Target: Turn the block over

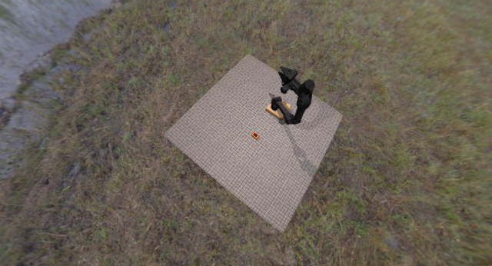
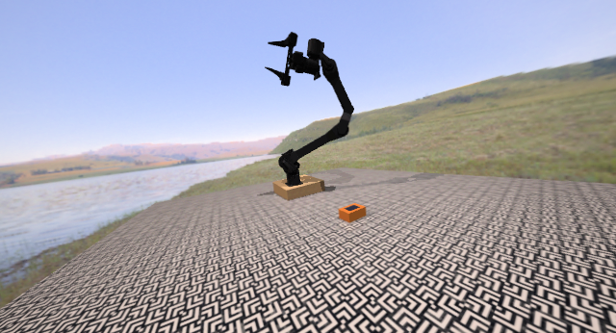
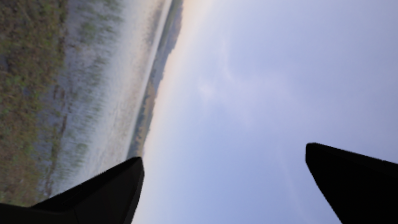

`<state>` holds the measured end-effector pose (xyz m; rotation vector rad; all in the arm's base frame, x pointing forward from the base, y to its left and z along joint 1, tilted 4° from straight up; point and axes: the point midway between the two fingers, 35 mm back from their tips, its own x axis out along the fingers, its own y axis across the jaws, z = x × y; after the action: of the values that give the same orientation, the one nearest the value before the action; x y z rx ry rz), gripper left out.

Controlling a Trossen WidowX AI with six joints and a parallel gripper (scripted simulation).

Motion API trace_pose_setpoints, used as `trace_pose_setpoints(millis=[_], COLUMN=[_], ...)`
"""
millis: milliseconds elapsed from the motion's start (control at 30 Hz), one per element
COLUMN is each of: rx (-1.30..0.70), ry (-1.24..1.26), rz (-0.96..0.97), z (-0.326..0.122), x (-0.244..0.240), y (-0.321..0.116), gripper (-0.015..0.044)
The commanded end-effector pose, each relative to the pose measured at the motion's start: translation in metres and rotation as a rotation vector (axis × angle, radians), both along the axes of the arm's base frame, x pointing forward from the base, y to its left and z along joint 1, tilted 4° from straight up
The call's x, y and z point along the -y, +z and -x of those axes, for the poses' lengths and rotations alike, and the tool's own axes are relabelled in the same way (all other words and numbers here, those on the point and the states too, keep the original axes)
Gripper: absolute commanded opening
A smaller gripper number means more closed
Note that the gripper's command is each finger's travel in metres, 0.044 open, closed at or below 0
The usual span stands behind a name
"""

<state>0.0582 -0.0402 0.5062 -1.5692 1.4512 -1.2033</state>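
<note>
An orange block (image 1: 253, 134) (image 2: 346, 216) rests flat on the patterned table (image 1: 215, 135) (image 2: 241, 275). Its dark marked patch (image 1: 255, 135) (image 2: 353, 208) faces up. My gripper (image 2: 268, 56) (image 3: 224, 152) is open and empty, with its fingers wide apart. It is high above the table, up and to the left of the block in the exterior view, and points sideways away from it. The wrist view shows both fingertips against sky, water and grass; the block is not in that view.
The black arm stands on a wooden base box (image 1: 272, 111) (image 2: 300, 191), which sits behind and left of the block in the exterior view. The table's edges border grass. The arm's shadow falls across the table.
</note>
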Motion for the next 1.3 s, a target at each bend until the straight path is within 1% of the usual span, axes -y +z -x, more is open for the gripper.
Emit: trace_pose_setpoints(millis=[0, 33, 167, 333, 500, 700, 833, 933, 1100, 1267], rx=[0.010, 0.041, 0.261, 0.503, 0.678, 0.796, 0.814, 0.798, 0.757, 0.678], ry=[0.008, 0.031, 0.193, 0.363, 0.475, 0.526, 0.513, 0.480, 0.395, 0.278], rz=[-0.005, -0.019, -0.151, -0.372, -0.633, -0.967, -1.180, -1.328, -1.547, -1.677], z=[0.001, 0.004, 0.019, 0.012, -0.022, -0.086, -0.136, -0.172, -0.227, -0.258], x=[0.001, 0.006, 0.043, 0.094, 0.136, 0.161, 0.158, 0.146, 0.106, 0.062], y=[0.000, -0.001, -0.010, -0.033, -0.065, -0.114, -0.151, -0.180, -0.233, -0.277], gripper=[0.0426, 0.0440, 0.0440, 0.0440, 0.0440, 0.0440, 0.0440, 0.0440, 0.0440, 0.0440])
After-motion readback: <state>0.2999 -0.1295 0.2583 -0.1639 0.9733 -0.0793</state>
